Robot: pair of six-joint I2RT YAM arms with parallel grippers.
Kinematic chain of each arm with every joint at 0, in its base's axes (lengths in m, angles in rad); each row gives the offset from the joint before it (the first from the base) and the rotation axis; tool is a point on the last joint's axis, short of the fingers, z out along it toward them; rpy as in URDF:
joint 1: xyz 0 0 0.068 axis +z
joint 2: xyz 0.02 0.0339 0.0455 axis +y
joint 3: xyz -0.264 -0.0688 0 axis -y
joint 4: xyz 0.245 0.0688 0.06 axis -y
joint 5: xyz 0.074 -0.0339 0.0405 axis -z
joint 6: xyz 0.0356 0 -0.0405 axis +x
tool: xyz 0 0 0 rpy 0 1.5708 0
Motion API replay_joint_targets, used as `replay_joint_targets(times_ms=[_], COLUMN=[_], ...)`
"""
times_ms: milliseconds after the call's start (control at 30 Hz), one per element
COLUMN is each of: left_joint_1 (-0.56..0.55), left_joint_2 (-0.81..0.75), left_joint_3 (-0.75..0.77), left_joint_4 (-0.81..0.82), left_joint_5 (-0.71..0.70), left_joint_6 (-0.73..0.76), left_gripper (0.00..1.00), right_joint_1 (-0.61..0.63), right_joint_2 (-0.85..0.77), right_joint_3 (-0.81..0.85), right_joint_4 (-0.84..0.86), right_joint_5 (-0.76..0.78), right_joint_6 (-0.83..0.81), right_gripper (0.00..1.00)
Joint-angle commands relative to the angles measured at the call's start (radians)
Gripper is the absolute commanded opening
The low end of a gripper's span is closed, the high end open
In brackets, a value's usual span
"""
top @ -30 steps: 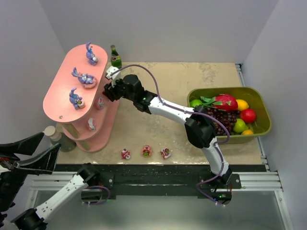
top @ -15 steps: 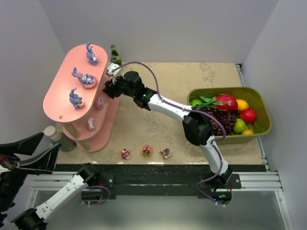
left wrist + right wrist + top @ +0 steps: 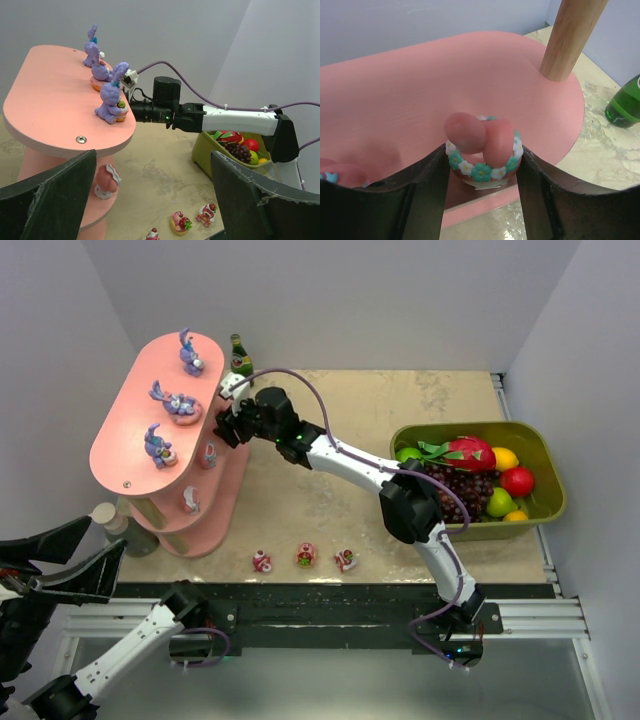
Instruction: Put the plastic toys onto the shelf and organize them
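The salmon-pink shelf [image 3: 125,445] stands at the far left. Three purple bunny toys [image 3: 175,400] sit on its top tier. Two pink toys sit on the second tier. My right gripper [image 3: 226,426] reaches over the second tier's far end, opening around a pink toy with a flower wreath [image 3: 482,145], just above the tier [image 3: 420,85]. Three small toys [image 3: 306,555] lie on the table near the front edge. My left gripper [image 3: 100,540] is open and empty at the near left, off the table, and its wrist view [image 3: 152,192] faces the shelf.
A green bottle [image 3: 240,358] stands behind the shelf. An olive-green tub [image 3: 548,480] of fake fruit sits at the right. A pale bottle-like object [image 3: 105,515] stands by the shelf's near end. A wooden post [image 3: 570,35] rises from the tier near my right gripper.
My right gripper has moved a little farther left and back toward the shelf's second tier, now letting go of the pink toy. The left arm has not moved.
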Motion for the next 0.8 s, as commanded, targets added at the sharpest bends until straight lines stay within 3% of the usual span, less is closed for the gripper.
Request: replay_joint_targets(times_ms=[0,267,467,767], left_joint_1=[0.004,0.004,0.004,0.004], left_joint_2=[0.02,0.022,0.023,0.034], left_joint_3=[0.012,0.015,0.021,0.036], left_joint_4=[0.019,0.018,0.016,0.016], left_joint_5=[0.003,0.003,0.003,0.012], left_joint_6=[0.022,0.022,0.021,0.019], left_gripper=[1.0,1.0,0.99,0.99], right_joint_1=[-0.003,-0.003,-0.001,-0.001], right_joint_2=[0.0,-0.003,-0.073,-0.182], right_joint_3=[0.054,0.047,-0.048,-0.189], right_joint_4=[-0.019,-0.016,0.039,0.077], right_joint_5=[0.001,0.024,0.027,0.036], right_joint_6=[-0.028,-0.029,-0.054,-0.063], right_gripper=[0.58,0.63,0.77,0.84])
